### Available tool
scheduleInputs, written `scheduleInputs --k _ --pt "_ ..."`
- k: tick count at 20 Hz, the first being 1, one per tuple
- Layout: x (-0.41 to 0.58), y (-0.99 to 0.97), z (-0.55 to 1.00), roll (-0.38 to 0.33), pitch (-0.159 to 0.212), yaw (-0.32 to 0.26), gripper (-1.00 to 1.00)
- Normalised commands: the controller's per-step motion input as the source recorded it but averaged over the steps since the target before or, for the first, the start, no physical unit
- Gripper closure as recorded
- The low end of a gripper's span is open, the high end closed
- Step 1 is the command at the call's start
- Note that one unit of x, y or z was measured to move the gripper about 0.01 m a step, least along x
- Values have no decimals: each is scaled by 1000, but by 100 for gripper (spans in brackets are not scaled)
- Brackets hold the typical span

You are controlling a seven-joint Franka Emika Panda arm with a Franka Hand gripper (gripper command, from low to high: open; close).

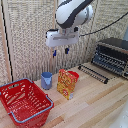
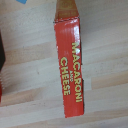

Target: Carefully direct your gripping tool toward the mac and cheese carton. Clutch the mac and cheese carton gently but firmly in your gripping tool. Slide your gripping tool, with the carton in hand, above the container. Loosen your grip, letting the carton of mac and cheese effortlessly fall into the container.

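1. Gripper (image 1: 60, 51) hangs empty in my exterior view, fingers parted, nothing between them.
2. Straight below it I see the mac and cheese carton (image 1: 66, 83) upright on the table (image 1: 95, 105).
3. Red basket (image 1: 25, 102) sits lower, well aside.

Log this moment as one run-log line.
phase: approach | tool: open, empty, above mac and cheese carton | carton: upright on table, untouched | basket: on table, apart from carton, no carton inside
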Motion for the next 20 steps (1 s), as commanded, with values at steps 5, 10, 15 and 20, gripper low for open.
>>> scheduleInputs --k 5,10,15,20 --pt "-338 -110 -511 0 -36 46 -100" --pt "-339 -137 -681 0 -35 57 -100" --pt "-110 -43 -543 -13 -20 60 -100" --pt "25 0 -588 -17 -30 88 -100"
